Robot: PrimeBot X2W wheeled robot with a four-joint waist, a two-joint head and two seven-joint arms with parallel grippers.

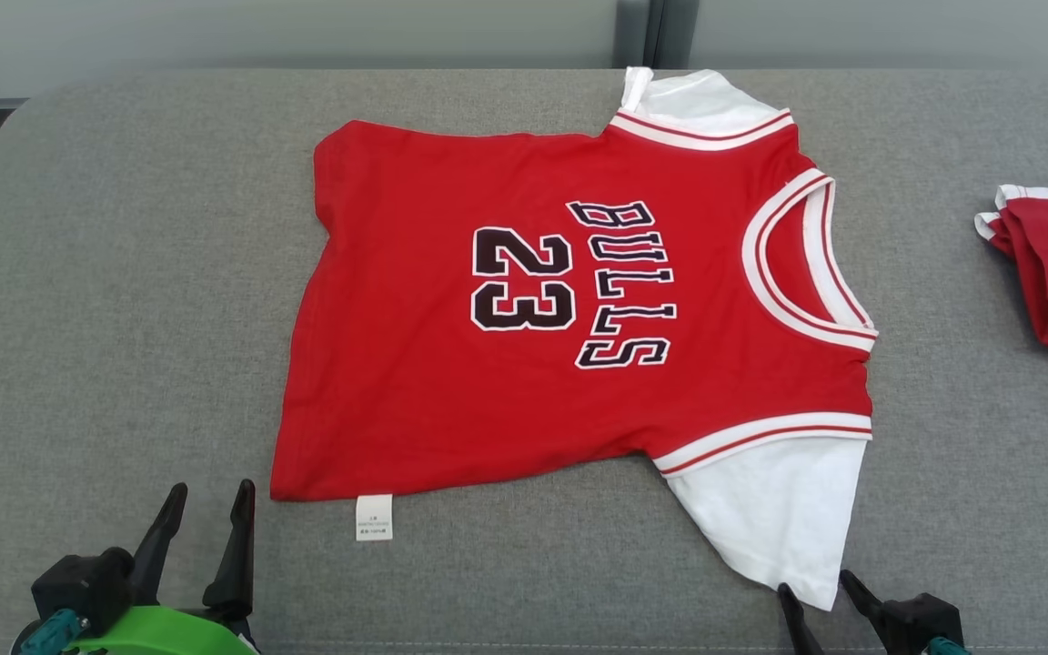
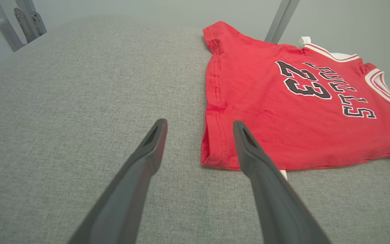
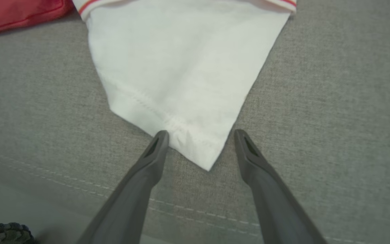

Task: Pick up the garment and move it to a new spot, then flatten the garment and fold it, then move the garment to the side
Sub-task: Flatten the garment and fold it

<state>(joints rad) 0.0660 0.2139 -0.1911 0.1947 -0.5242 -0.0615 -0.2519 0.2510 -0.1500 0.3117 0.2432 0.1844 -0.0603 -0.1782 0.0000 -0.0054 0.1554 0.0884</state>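
Lying flat mid-frame on the grey tabletop (image 1: 124,273), the garment (image 1: 451,382) is showing "BULLS" and 23, while the left claw (image 1: 213,489) is hovering open at lower left beside its hem corner and the right claw (image 1: 817,584) is gaping at lower right, the white sleeve's tip between its fingers.

From the head: looks forward and down from well back, so takes in the whole jersey (image 1: 569,300) spread on the grey cushion (image 1: 124,273). From the left wrist: sits low and close, peers along the left gripper (image 2: 199,122) across the cushion, catches the jersey's hem corner just past the fingertips and the print farther off. From the right wrist: hangs close above, aims steeply down along the right gripper (image 3: 200,132) at the tip of the white panel (image 3: 181,67) between the fingers. Overlaps with the head view on exactly that hem corner and that tip.
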